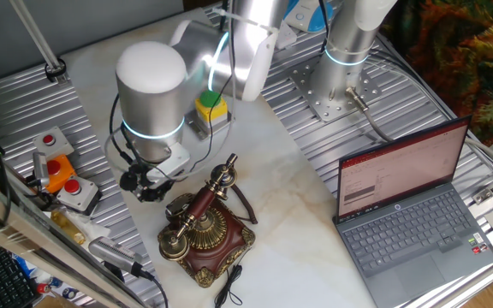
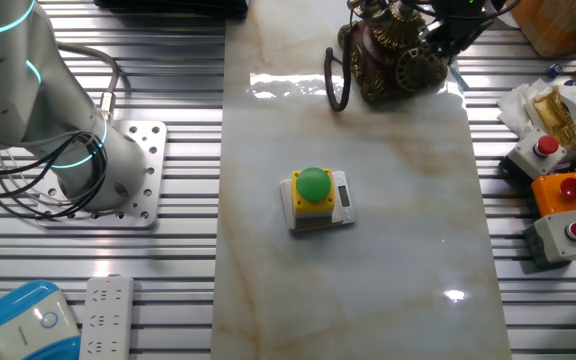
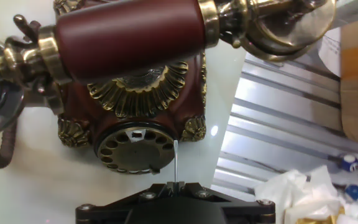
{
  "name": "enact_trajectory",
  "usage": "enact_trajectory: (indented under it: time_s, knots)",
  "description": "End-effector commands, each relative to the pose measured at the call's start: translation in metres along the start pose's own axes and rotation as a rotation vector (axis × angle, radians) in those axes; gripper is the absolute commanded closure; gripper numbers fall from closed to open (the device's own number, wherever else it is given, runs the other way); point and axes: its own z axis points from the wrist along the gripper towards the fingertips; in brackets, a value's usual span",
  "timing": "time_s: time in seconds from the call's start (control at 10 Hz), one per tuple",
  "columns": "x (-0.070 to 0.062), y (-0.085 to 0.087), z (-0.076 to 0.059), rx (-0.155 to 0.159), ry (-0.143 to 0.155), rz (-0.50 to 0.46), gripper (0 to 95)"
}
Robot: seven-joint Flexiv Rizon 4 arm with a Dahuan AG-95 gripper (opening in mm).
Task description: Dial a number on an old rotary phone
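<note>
The old rotary phone [image 1: 205, 229] stands on the pale marble worktop [image 1: 272, 180], just beside the hand [image 1: 150, 181] and right in front of its camera. In the hand view the phone fills the upper part of the picture: the red-brown handset [image 3: 129, 34] lies across its brass cradle, with brass leaf trim beneath it, and below that the round dial [image 3: 135, 149] with its ring of finger holes faces the hand. A thin straight pin [image 3: 176, 163] rises from the dark body of the hand at the bottom edge, and its tip ends at the right rim of the dial; whether it touches the dial cannot be told. The fingers themselves do not show clearly in any view, so I cannot tell how wide the hand stands or whether it grips the pin. A dark coiled cord [image 2: 334, 78] loops off the phone on the side away from the hand. Farther off on the marble, behind the arm, sits a yellow box with a green button [image 2: 315, 195]. On the ribbed metal beside the hand lie grey boxes with red buttons [image 2: 559, 232], an orange one among them, and some crumpled white paper [image 3: 297, 193]. An open laptop [image 1: 409, 205] rests well apart on the phone's far side.
</note>
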Motion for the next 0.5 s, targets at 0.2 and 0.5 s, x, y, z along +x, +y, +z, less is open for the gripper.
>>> enact_trajectory:
  time_s: [0.2, 0.5]
  knots:
    - [0.002, 0.009, -0.003, -0.005, 0.012, -0.024, 95.0]
    - [0.008, 0.019, -0.008, -0.009, 0.016, -0.04, 95.0]
